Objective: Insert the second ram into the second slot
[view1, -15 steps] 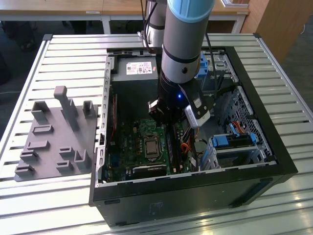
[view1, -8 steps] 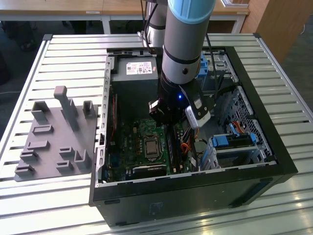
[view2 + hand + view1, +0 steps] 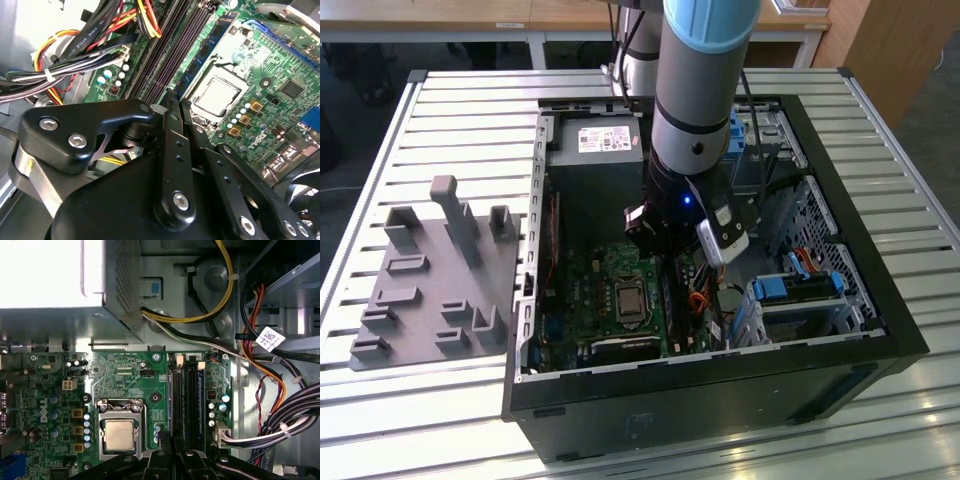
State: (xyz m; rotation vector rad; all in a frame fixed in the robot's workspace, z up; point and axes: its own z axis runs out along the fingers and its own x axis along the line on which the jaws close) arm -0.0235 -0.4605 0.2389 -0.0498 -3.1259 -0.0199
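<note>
Exterior view: the arm reaches straight down into the open computer case (image 3: 880, 330). The gripper (image 3: 665, 255) is low over the motherboard (image 3: 605, 300), at the memory slots (image 3: 675, 305), just to the exterior view's right of the CPU socket (image 3: 627, 297). A grey fixture plate (image 3: 430, 290) lies beside the case on the exterior view's left. Second wrist view: the jaws are drawn narrow, fingers (image 3: 169, 107) nearly together; I cannot tell whether they pinch anything. The second ram (image 3: 204, 52) reads as a thin blue board strip with dark chips. It lies along the slot bank on the CPU-socket side, one end running up to the fingertips. No sticker can be made out, and seating depth is not judgeable. First wrist view: the gripper tip sits at the end of the slots, on the socket side, with the cable bundle (image 3: 285, 425) well apart. Judgement: the push should go straight down with the stick parallel to its slot, loaded evenly so neither end rides up.
</note>
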